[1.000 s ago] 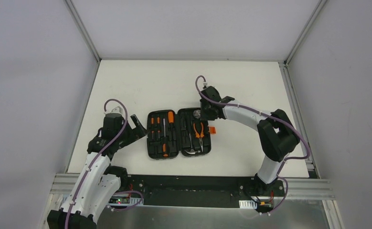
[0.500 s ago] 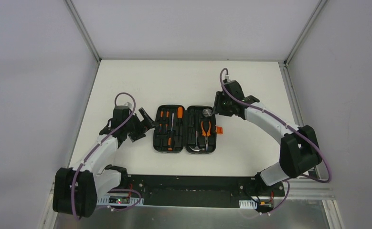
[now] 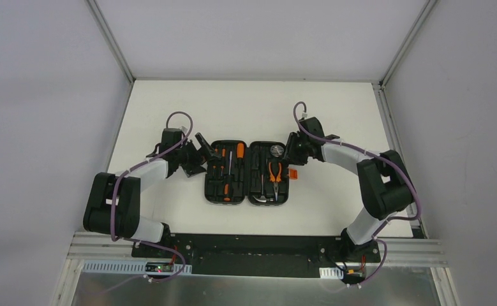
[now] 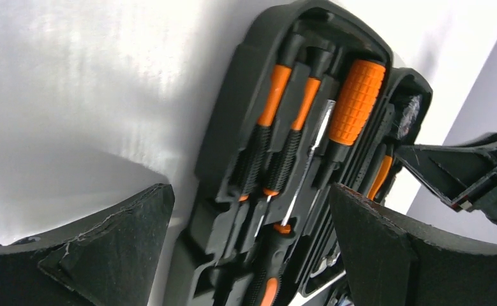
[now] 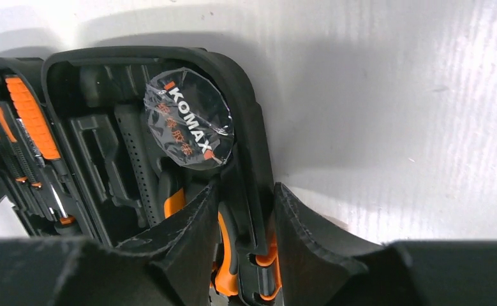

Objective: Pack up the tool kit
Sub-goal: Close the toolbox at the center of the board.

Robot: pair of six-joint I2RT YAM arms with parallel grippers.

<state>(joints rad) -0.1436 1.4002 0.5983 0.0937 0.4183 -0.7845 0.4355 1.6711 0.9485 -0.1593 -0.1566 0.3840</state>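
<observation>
Your left pincer (image 4: 251, 194) stands wide open and empty, just beside the left edge of the open case (image 3: 247, 173), which lies flat in the middle of the table (image 3: 169, 115) with screwdrivers (image 3: 226, 167) and pliers (image 3: 275, 173) in their slots. Your right pincer (image 5: 245, 188) straddles the case's right wall by the orange latch (image 3: 292, 173), and you cannot tell whether it grips.

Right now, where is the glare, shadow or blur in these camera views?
Left wrist view: glare whitens the table beside the case, and a soft shadow spreads by the fingers. Right wrist view: the plastic wrap on the round disc glints, and shadow rims the case. Top view: evenly lit, sharp.
</observation>
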